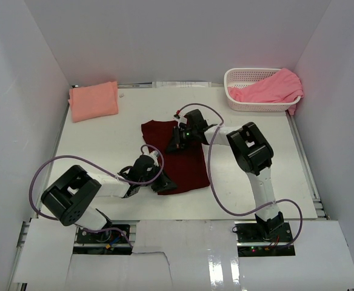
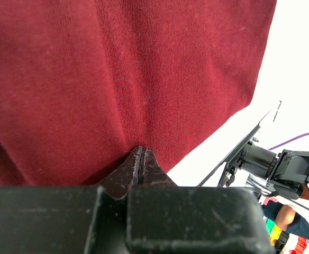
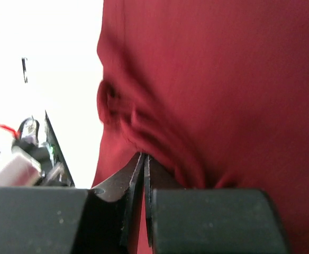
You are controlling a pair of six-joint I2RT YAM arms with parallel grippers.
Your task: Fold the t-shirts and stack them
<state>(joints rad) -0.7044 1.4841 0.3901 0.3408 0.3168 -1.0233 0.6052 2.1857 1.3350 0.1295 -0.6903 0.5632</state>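
- The dark red shirt (image 1: 192, 163) is spread out in the middle of the picture from above, on the white table (image 1: 256, 157).
- The left pincer (image 1: 164, 183) is at the lower left corner of this shirt. Its two fingers (image 2: 129, 168) are pressed together, and a pinch of red cloth is caught between them.
- The right pincer (image 1: 174, 145) is at the top part of the shirt, near its left side. It is closed too, and it grips a bunched fold of the red cloth.
- The cloth pulls into wrinkles where each pincer holds it.
- A peach shirt (image 1: 93, 100) sits folded in the upper left, well apart from the red one.
- A pink shirt (image 1: 268, 88) is piled in a white basket (image 1: 234, 74) in the upper right. Part of it hangs over the basket's right side.
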